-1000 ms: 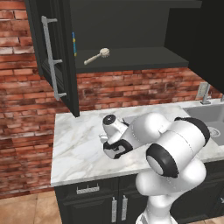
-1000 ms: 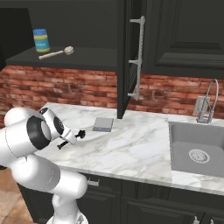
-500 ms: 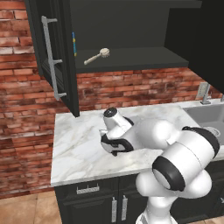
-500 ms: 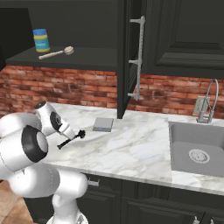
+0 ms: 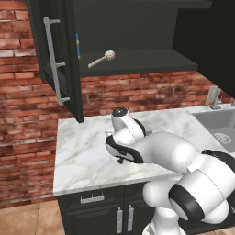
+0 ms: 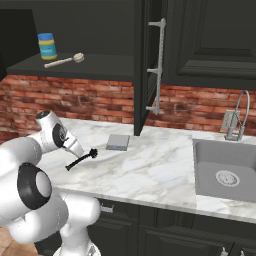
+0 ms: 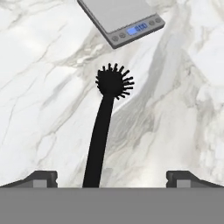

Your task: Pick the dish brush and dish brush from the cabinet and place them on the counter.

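The black dish brush (image 7: 105,118) lies on the white marble counter (image 7: 43,87), bristle head pointing away from the hand. My gripper (image 7: 112,178) hovers over its handle end, open, with both fingertips well clear of the handle. From the right base view the same brush (image 6: 82,159) rests on the counter (image 6: 160,165) just past my white hand. The cream dish brush (image 5: 102,58) (image 6: 65,60) lies on the dark shelf of the open cabinet (image 5: 137,62).
A flat grey scale (image 6: 118,142) (image 7: 120,17) sits just beyond the black brush. A blue and yellow can (image 6: 47,46) stands on the shelf. The open cabinet door (image 5: 57,59) hangs over the counter's left end. A sink (image 6: 225,175) with a faucet (image 6: 240,115) lies to the right.
The arm has swung, its elbow now bulking low in front of both base cameras. The black brush stays at the same spot on the counter, and the jaws stay wide.
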You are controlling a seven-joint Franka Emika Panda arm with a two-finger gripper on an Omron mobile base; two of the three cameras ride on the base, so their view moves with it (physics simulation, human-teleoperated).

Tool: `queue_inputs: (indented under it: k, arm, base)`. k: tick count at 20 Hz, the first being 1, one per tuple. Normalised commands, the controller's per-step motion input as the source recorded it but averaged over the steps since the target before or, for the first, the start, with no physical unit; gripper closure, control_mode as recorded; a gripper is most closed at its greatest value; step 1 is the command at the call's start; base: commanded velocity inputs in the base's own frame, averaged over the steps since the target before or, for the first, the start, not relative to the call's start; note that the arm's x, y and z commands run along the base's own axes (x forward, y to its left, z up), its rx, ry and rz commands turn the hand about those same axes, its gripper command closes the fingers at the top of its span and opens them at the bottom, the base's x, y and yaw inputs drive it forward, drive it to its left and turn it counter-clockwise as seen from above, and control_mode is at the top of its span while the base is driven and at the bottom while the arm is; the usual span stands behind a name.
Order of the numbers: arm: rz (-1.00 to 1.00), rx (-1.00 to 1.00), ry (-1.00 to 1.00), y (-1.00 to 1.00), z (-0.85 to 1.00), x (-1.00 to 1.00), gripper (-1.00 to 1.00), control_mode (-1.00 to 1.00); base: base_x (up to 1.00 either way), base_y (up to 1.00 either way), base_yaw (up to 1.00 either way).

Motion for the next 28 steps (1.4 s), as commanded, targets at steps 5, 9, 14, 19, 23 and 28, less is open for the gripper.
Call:
queue_inputs:
  k: [5, 9, 14, 19, 23, 28]
  arm:
    - [0.02, 0.03, 0.0, 0.01, 0.31, -0.21, -1.0, -1.0]
    - [0.04, 0.01, 0.0, 0.05, 0.32, -0.2, -1.0, -1.0]
    - [0.06, -0.01, -0.05, 0.07, 0.24, -0.24, -1.0, -1.0]
    - [0.04, -0.02, -0.12, 0.06, 0.2, -0.24, -1.0, -1.0]
    - [0.02, 0.0, -0.12, 0.0, 0.28, -0.18, -1.0, -1.0]
    - [0.0, 0.02, -0.06, 0.0, 0.34, -0.12, -1.0, -1.0]
  base:
    - [0.0, 0.0, 0.0]
    - [0.0, 0.0, 0.0]
    - [0.0, 0.0, 0.0]
    - [0.0, 0.0, 0.0]
    - [0.0, 0.0, 0.0]
    - [0.0, 0.0, 0.0]
